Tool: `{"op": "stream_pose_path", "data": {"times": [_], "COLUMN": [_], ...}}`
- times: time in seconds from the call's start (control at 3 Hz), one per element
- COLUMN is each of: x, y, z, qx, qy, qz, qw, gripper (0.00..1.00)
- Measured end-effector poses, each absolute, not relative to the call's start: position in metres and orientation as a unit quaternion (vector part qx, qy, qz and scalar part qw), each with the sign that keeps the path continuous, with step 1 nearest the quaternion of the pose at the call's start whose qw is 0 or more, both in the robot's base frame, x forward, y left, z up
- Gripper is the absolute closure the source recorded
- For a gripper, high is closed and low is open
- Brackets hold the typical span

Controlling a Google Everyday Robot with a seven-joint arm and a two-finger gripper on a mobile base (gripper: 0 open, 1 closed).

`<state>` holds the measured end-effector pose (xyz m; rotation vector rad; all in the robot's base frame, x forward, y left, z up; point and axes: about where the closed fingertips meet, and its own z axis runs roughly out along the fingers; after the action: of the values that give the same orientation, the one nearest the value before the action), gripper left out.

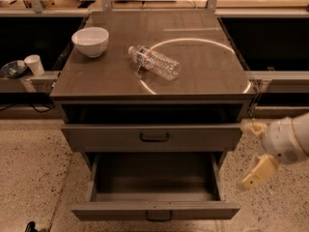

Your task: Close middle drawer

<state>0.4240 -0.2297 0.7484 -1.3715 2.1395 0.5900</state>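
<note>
The middle drawer [155, 210] is pulled far out of the grey-brown cabinet [96, 81]. Its deep box is empty, and its low flat front carries a small dark handle [158, 217]. Above it the taller top drawer [152, 137], with a larger handle, stands slightly open. My gripper [252, 151] is at the right of the cabinet, level with the top drawer's front. It is open and empty; one cream finger [253, 127] lies by the top drawer's right corner and the other [257, 173] points down beside the middle drawer's right side. No third drawer shows.
On the cabinet top are a white bowl [91, 41] at the left and a clear plastic bottle [155, 62] lying on its side in the middle. A small white cup [35, 64] and a dark dish [13, 68] sit on a ledge at the left. The floor is speckled.
</note>
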Motion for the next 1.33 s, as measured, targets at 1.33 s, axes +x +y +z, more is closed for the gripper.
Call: {"op": "stream_pose_path", "data": {"times": [1.33], "x": [0.384], "y": [-0.142], "z": [0.608], "qx": [-0.509], "qy": [0.737], "qz": [0.258], "qw": [0.362], "gripper": [0.0]}}
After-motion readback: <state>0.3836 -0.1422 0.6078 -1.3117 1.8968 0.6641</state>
